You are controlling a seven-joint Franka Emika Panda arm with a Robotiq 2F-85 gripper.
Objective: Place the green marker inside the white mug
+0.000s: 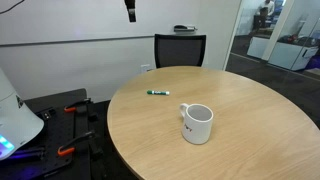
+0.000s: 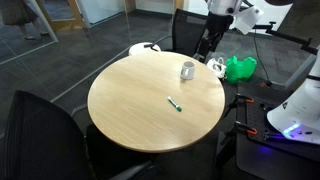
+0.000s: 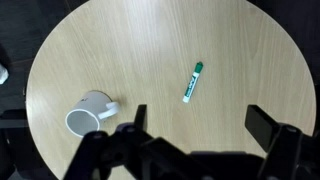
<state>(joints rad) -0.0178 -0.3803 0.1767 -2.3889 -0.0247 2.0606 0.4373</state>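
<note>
Two task items on the round wooden table (image 1: 250, 120), nothing else on its top.

- White mug (image 1: 197, 123): upright, mouth open and facing up. In an exterior view the handle points toward the marker and there is a small dark mark on the wall below it. Stands well in from the table edge.
- Green marker (image 1: 158, 93): lying flat on the wood, well apart from the mug and not touching it. In the wrist view (image 3: 193, 81) it sits off the mug's handle side, slightly tilted, with the green end away from the camera and the paler end nearer.
- Gripper (image 3: 200, 120): jaws spread wide with nothing between them. Both dark fingers (image 3: 140, 115) show at the lower edge of the wrist view. It hangs high above the table, clear of the mug, and the marker shows in the gap between the fingers, far below.
- An exterior view shows only the tip of the gripper at the top of the frame, far above the mug.
- Black chair (image 1: 180, 48): at the table edge beyond the marker, on the far side from the mug.
- Bright green bundle (image 2: 240, 68): on the floor off the table, on the mug's side. Cannot tell what it is.
</note>
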